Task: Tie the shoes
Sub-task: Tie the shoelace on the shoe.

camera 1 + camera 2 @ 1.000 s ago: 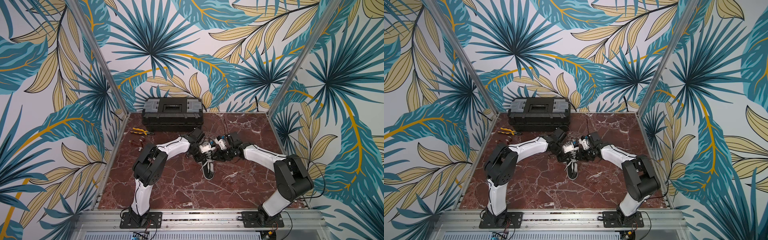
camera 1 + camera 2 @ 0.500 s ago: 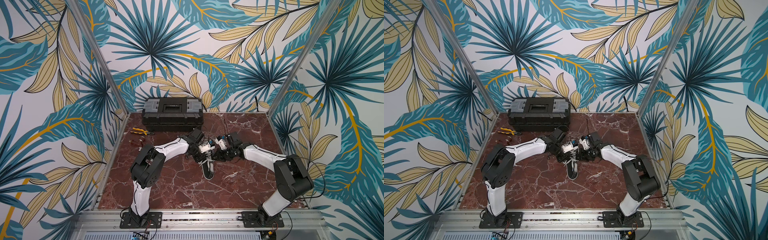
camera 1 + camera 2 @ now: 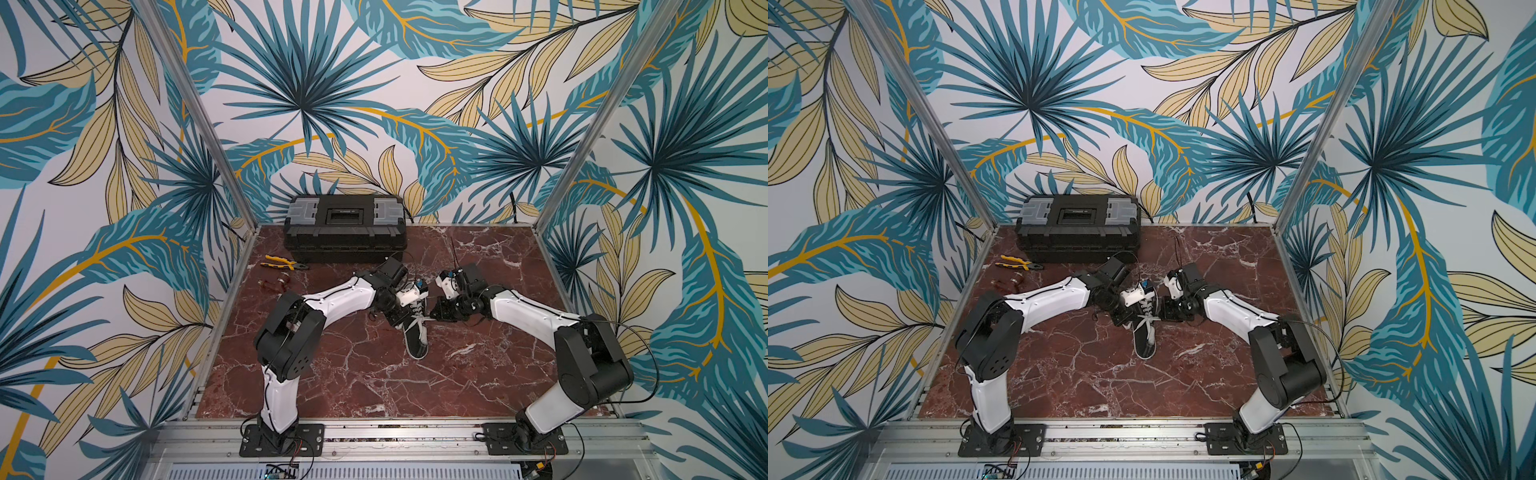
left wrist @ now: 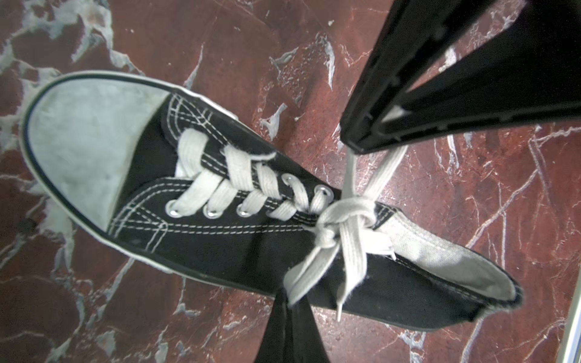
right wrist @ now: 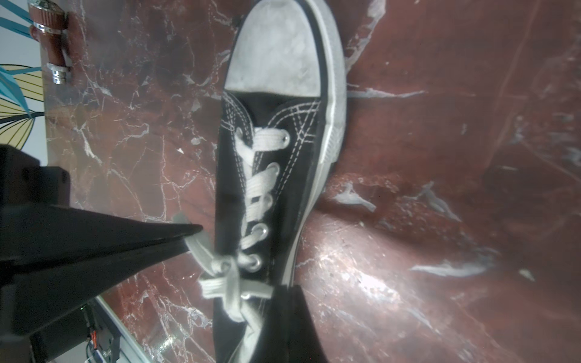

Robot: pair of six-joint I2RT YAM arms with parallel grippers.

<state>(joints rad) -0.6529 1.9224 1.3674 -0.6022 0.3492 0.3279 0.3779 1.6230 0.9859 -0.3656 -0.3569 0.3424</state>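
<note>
The shoe (image 3: 417, 337) lies near the middle of the red marble table (image 3: 357, 386), between the two arms, its white toe cap toward the black toolbox (image 3: 345, 232) at the back wall and its heel toward the arms' bases. The white laces (image 4: 345, 217) are crossed into a knot over the top eyelets. The left gripper (image 4: 287, 298) is closed on a doubled run of lace on one side of the knot, and the right gripper (image 4: 361, 141) is closed on a doubled run on the other side; both runs stretch outward from the knot. In both top views the grippers sit low, just beside the shoe. Yellow-handled pliers (image 3: 283, 264) lie near the toolbox, well apart from the shoe
</note>
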